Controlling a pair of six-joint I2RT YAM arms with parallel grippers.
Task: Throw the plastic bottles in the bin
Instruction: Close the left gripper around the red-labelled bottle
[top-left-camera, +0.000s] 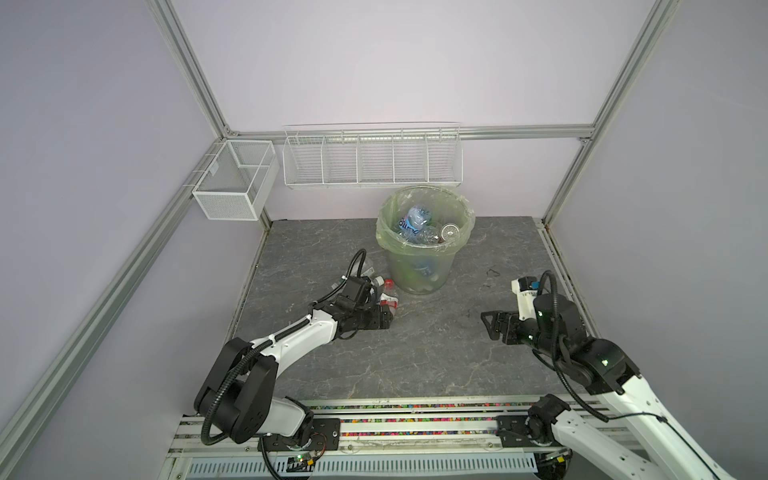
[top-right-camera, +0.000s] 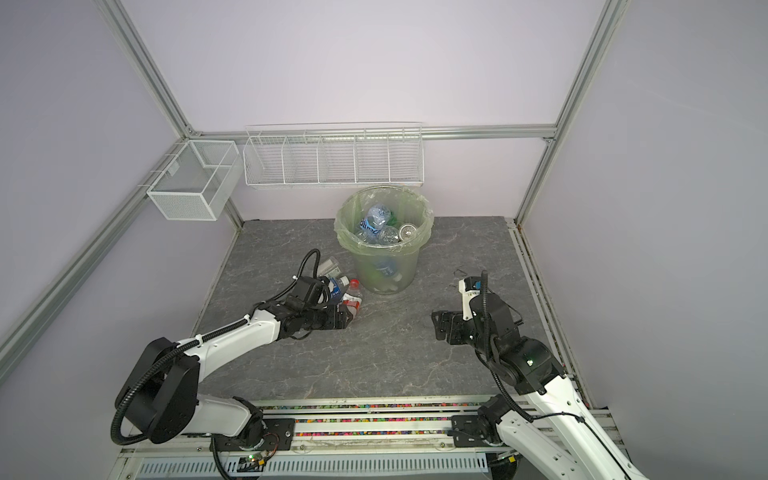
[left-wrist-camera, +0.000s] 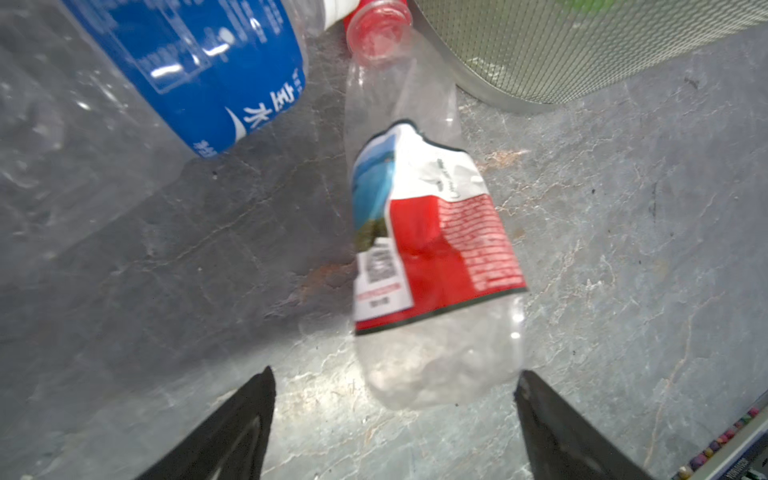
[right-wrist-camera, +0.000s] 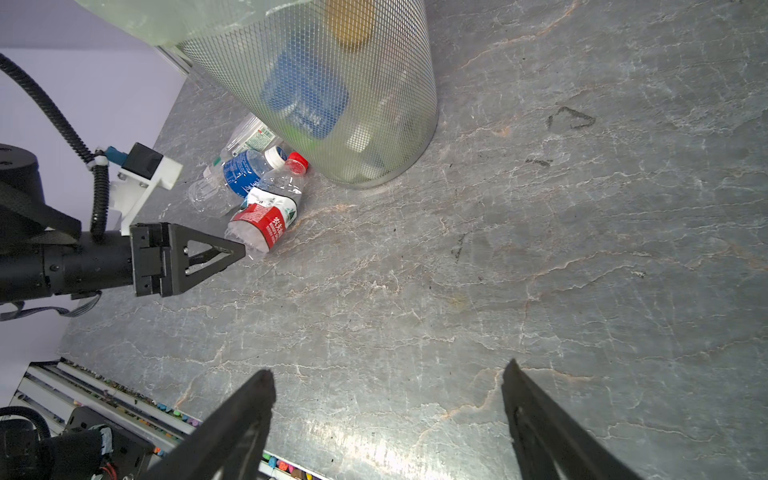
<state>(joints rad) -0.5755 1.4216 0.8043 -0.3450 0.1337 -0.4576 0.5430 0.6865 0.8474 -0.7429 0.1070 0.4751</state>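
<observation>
The red-labelled bottle (left-wrist-camera: 432, 249) lies flat on the grey table (right-wrist-camera: 540, 249), cap just beside the bin (top-left-camera: 424, 266), base towards the left gripper (left-wrist-camera: 395, 372), long axis in line with it. That nearer gripper sits low, wide open and empty, tips flanking the base; the right gripper (right-wrist-camera: 387, 369) hangs well apart, open, empty
</observation>
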